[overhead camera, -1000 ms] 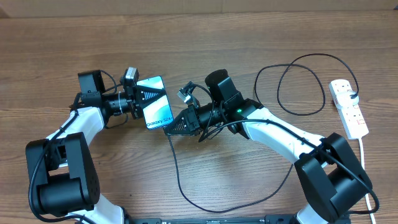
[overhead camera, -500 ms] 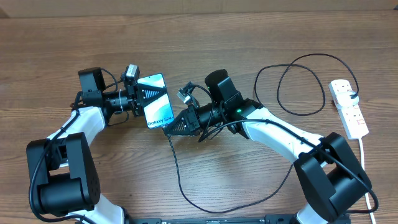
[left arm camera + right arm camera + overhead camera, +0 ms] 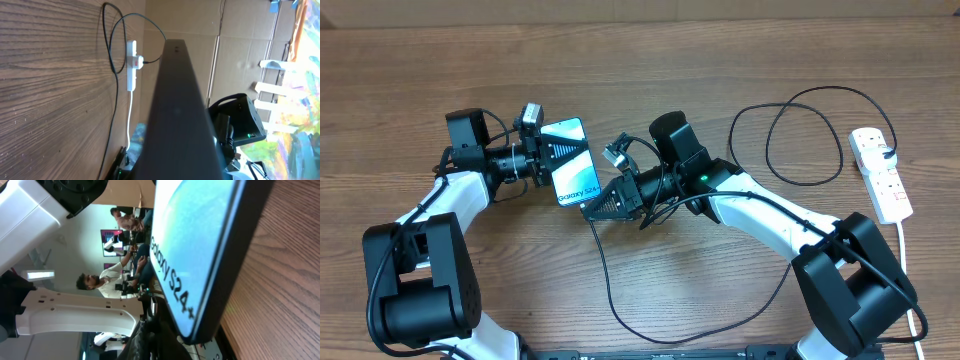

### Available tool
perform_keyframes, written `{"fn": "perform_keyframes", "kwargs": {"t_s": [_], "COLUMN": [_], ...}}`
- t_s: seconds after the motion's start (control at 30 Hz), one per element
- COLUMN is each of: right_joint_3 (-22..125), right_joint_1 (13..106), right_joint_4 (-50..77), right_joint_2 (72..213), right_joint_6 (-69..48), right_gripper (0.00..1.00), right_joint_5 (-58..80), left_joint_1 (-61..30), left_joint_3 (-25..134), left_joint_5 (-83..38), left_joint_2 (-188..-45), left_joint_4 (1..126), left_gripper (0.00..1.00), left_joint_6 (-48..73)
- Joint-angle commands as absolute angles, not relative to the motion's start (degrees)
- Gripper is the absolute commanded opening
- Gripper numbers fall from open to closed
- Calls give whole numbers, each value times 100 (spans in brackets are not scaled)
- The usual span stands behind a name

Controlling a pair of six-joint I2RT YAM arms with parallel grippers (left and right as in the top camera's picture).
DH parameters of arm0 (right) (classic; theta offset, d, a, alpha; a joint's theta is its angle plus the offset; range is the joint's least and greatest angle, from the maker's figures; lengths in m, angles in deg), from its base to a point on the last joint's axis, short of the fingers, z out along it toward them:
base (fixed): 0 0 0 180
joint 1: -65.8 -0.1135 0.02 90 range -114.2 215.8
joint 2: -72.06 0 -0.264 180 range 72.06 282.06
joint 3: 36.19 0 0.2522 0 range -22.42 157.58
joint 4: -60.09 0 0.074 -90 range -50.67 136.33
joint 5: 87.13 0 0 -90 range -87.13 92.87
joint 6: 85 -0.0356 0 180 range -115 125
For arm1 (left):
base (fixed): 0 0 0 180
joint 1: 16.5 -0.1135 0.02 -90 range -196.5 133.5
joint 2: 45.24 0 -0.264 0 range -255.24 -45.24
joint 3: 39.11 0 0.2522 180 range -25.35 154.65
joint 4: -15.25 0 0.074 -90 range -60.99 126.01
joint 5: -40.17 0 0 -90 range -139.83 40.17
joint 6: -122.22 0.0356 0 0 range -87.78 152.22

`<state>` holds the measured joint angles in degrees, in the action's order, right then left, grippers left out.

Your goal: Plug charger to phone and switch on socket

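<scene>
Clearly, left fingers pinch the phone; right fingers hold the charger.

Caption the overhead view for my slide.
Left end effector holds the phone tilted; right end effector, gripping the charger, sits by its labelled end; socket far right.

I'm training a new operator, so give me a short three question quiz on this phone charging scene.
1. Fill in: the socket is coloured ____.
2. The phone is held by: A left pincer; B a stand; C nothing.
3. True or false: the phone's screen looks plain black.
Key: 1 white; 2 A; 3 false.
</scene>
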<state>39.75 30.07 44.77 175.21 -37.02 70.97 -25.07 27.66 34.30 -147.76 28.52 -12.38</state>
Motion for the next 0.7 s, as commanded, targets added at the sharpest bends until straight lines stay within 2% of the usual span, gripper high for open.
{"fn": "perform_keyframes", "kwargs": {"t_s": [0.0,0.23,0.67], "right_joint_3": [4108,4108,4108], "right_joint_1": [2975,2975,2975], "right_joint_4": [4505,4503,4767], "right_joint_2": [17495,17495,17493], "right_joint_6": [-3722,-3724,-3971], "right_gripper": [4,4,4], "right_joint_5": [7195,7195,7195], "left_joint_1": [-2455,-2455,-2455], "left_joint_3": [2891,2891,2891], "left_joint_5": [3546,3553,3522], "left_joint_2": [-14595,-14595,-14595], "left_joint_4": [2830,2832,2874], "left_gripper": [4,4,4], "left_joint_6": [-1140,-1780,-1811]}}
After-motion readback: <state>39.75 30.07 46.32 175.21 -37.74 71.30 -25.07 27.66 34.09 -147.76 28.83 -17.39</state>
